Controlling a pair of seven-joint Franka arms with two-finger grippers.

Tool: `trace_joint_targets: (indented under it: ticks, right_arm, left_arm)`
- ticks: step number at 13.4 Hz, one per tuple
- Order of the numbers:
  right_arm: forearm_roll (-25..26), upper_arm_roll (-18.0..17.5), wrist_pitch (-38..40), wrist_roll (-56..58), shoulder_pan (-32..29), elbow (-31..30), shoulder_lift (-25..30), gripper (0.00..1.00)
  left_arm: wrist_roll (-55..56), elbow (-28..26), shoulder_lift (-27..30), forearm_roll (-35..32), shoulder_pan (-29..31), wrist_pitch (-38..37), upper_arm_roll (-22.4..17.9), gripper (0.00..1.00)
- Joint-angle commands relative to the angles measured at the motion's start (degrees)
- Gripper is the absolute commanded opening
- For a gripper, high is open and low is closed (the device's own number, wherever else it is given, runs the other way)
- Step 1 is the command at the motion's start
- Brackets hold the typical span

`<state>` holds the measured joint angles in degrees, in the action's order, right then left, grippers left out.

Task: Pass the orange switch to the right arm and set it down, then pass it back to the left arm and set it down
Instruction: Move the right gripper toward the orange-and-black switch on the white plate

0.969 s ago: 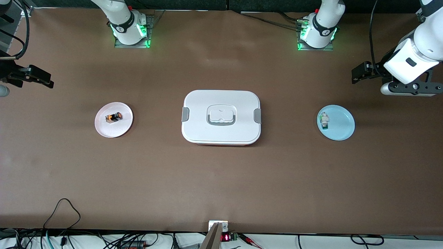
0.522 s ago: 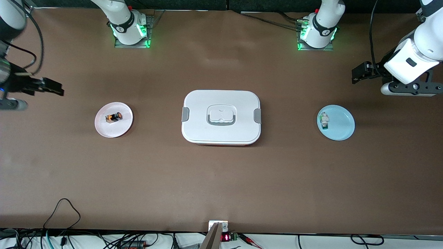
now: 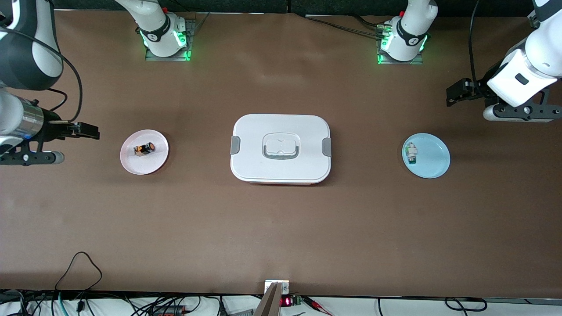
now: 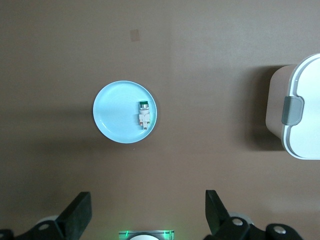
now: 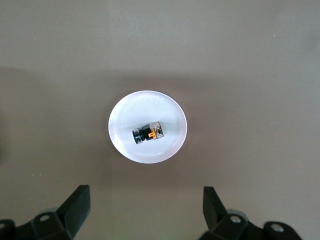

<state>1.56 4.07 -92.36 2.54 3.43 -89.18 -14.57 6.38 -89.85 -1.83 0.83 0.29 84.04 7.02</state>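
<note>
As you look from the front view, you see the orange switch [image 3: 144,149] lying on its side on a pink plate [image 3: 156,163], toward the right arm's end of the table. The white box [image 3: 280,148] sits closed in the middle of the table, well apart from both plates. A small white-and-green component [image 3: 411,152] lies on a light blue plate [image 3: 434,161] toward the left arm's end. The right gripper [image 3: 83,130] hangs over bare table just beside the pink plate, and the left gripper [image 3: 456,92] waits over the table near the blue plate.

In the left wrist view, you see its fingers [image 4: 77,215] spread wide and holding nothing, with the blue plate beneath.

In the right wrist view, the fingers [image 5: 76,205] are released too, and the switch lies on its plate well below them.
</note>
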Motion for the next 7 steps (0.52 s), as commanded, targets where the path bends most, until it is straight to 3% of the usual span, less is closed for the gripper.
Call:
trace_joint_targets:
  ticks: [1, 7]
  right_arm:
    - [-0.3, 0.0, -1.6, -0.1, 0.3, 0.5, -2.2, 1.00]
    - [-0.5, 0.0, -6.2, -0.2, 2.5, -1.6, -4.8, 1.00]
  left_arm:
    - [-1.2, -0.9, 1.2, 0.4, 0.6, -0.4, 0.1, 1.00]
    - [-1.2, -0.9, 1.3, 0.4, 0.6, -0.4, 0.1, 1.00]
